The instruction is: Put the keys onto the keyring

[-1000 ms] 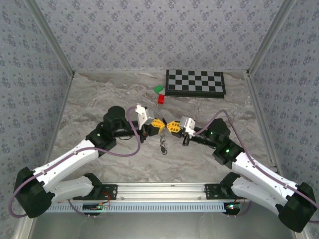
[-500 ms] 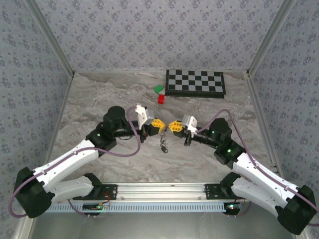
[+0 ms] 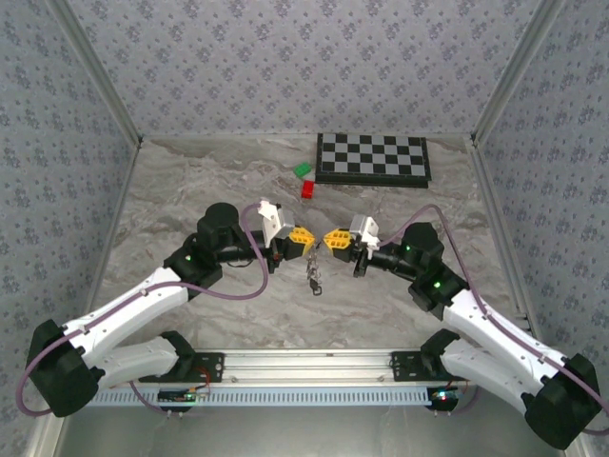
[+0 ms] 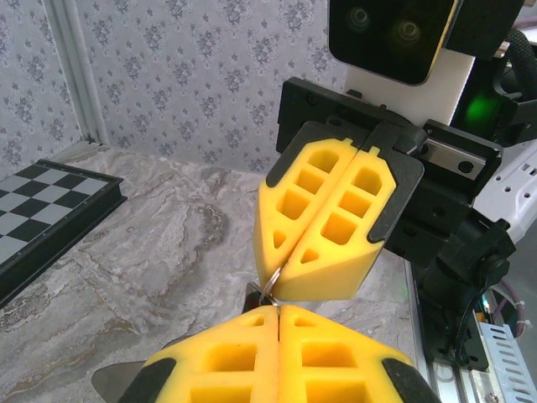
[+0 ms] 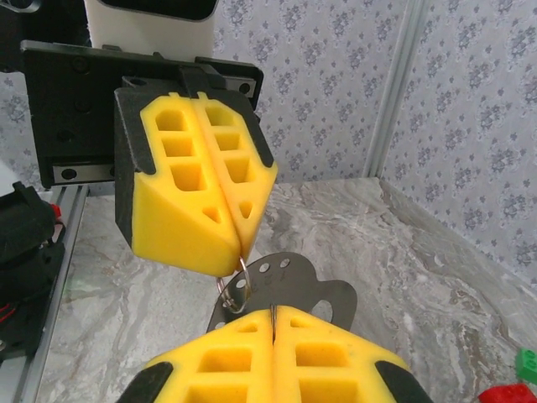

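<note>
A: Tally?
B: Two grippers: left gripper (image 3: 306, 238), right gripper (image 3: 329, 240). One keyring (image 5: 236, 285).
A: Keys?
B: One small bunch of keys (image 3: 312, 276), too small to count singly.
A: Rest?
B: One red block (image 3: 308, 188), one green block (image 3: 303, 170), one checkerboard (image 3: 373, 158).

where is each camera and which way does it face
top external: above, behind the arms, facing down at the table; both arms show
left wrist: on left arm, facing the right gripper; own pads at bottom
right wrist: on right arm, facing the left gripper; own pads at bottom
shared: both wrist views show the keyring
</note>
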Motion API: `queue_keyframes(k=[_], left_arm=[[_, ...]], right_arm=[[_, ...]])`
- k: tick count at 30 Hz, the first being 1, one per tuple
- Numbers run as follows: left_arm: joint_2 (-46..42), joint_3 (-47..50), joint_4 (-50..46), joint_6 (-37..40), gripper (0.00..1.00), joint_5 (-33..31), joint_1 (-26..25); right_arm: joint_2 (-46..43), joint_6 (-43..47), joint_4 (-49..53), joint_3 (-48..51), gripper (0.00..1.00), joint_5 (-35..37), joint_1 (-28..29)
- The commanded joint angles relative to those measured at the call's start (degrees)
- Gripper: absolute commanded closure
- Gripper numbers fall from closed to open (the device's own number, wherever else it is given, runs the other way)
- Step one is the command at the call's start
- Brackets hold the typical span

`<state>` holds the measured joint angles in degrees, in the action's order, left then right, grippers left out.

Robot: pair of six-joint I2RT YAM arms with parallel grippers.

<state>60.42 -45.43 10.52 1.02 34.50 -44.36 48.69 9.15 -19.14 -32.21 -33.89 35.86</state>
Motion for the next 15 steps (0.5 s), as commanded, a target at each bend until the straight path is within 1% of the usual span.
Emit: queue_keyframes(k=[1, 15], left_arm=[[-1.09, -0.88, 3.02, 0.88, 1.0, 1.49, -0.02], [-1.0, -0.87, 2.91, 0.95, 1.0, 0.97, 0.02]], right_arm=[[0.36, -1.5, -2.08, -1.61, 1.0, -1.69, -0.22], [0.37, -1.94, -2.58, -1.96, 1.0, -3.49, -0.05]])
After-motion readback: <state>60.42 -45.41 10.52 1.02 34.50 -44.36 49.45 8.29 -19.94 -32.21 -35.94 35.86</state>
